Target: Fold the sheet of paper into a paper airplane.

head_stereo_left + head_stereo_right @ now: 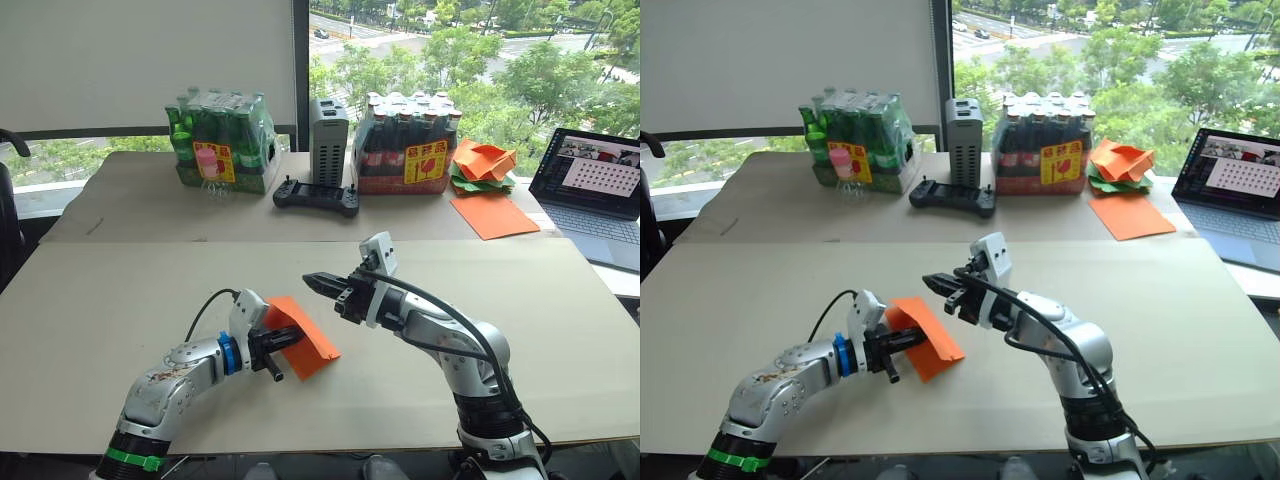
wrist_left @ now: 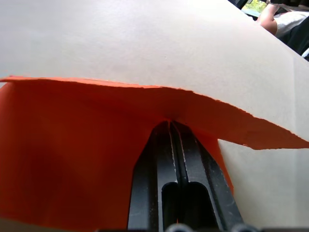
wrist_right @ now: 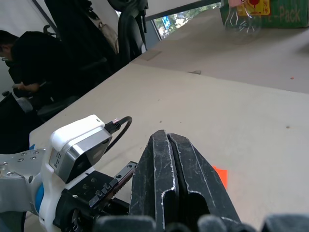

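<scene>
Your left gripper [image 1: 283,345] is pinching the sheet of paper [image 1: 303,335], lifting one edge off the table [image 1: 120,290]. Your right gripper [image 1: 318,283] hovers just above, fingers pressed together, empty. It looks only partly folded; nose and wings remain.

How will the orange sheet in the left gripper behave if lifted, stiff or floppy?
Probably floppy: the sheet of paper looks thin and bows over the left gripper, shut on it. Likely light, easily creased. The right gripper is shut, empty.

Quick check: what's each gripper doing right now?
Left gripper: shut on the sheet of paper.
Right gripper: shut, holding nothing, above the table.
</scene>
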Robot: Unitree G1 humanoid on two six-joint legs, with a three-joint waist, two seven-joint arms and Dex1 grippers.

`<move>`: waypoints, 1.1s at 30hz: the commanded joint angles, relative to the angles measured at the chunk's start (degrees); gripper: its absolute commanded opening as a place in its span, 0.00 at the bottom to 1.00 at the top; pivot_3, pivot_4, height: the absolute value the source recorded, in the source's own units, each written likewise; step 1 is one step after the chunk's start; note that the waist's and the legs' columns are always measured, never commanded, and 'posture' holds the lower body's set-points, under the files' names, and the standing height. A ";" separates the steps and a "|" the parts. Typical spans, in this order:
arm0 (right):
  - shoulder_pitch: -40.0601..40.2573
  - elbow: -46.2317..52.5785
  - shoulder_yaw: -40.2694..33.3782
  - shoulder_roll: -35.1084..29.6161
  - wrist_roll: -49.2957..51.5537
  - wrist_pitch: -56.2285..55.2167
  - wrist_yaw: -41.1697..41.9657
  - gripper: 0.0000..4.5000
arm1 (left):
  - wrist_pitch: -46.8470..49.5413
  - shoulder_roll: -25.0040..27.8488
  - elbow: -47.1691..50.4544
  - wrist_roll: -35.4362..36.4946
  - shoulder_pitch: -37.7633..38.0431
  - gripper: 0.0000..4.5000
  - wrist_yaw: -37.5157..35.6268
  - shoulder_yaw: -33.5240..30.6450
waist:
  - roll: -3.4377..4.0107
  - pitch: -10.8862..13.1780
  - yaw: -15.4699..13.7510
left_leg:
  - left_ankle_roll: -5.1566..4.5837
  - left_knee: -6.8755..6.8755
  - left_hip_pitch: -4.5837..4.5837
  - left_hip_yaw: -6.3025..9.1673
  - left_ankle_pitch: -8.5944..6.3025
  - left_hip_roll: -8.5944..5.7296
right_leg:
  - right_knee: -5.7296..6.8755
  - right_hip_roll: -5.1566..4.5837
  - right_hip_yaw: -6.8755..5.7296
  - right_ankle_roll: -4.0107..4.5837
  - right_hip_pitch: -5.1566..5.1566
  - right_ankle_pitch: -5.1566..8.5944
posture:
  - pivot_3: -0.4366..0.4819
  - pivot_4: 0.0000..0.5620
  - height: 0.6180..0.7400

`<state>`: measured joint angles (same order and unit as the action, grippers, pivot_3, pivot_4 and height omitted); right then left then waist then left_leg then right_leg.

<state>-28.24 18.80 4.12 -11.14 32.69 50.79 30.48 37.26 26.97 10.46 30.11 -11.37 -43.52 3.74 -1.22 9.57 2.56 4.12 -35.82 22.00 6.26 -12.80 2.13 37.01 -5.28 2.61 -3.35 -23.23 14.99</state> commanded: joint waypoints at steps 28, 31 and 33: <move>15.48 11.70 11.94 -20.59 -1.70 -3.10 12.54 0.00 | -2.57 1.04 -3.72 -3.40 -0.56 0.01 -2.55 -0.33 | -0.05 0.03 -0.16 | 0.00 -0.10 0.00 0.01 0.00 -0.03 | -0.01 -0.02 -0.01 -0.05 0.08 0.02 | 0.48 0.27 1.00; 15.60 8.86 13.67 -18.99 -3.86 -4.75 11.85 0.00 | -2.87 1.12 -3.37 -3.50 -0.44 0.01 -3.03 -0.01 | -0.05 0.03 -0.16 | 0.00 -0.10 0.00 0.01 0.00 -0.03 | -0.01 -0.02 -0.01 -0.05 0.08 0.02 | 0.48 0.27 1.00; 15.76 7.08 13.95 -17.79 -5.04 -5.81 11.01 0.00 | -3.03 1.22 -3.06 -3.57 -0.24 0.01 -3.30 0.22 | -0.05 0.03 -0.16 | 0.00 -0.10 -0.01 0.01 0.00 -0.03 | -0.01 -0.02 -0.01 -0.05 0.08 0.02 | 0.48 0.27 1.00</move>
<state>-12.42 26.24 17.89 -29.44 28.34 47.18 42.12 34.97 27.93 6.56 27.05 -11.43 -46.28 3.64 -1.27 9.60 2.40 4.11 -35.91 21.99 6.27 -12.80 2.10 37.00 -5.30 2.60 -3.40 -23.15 15.02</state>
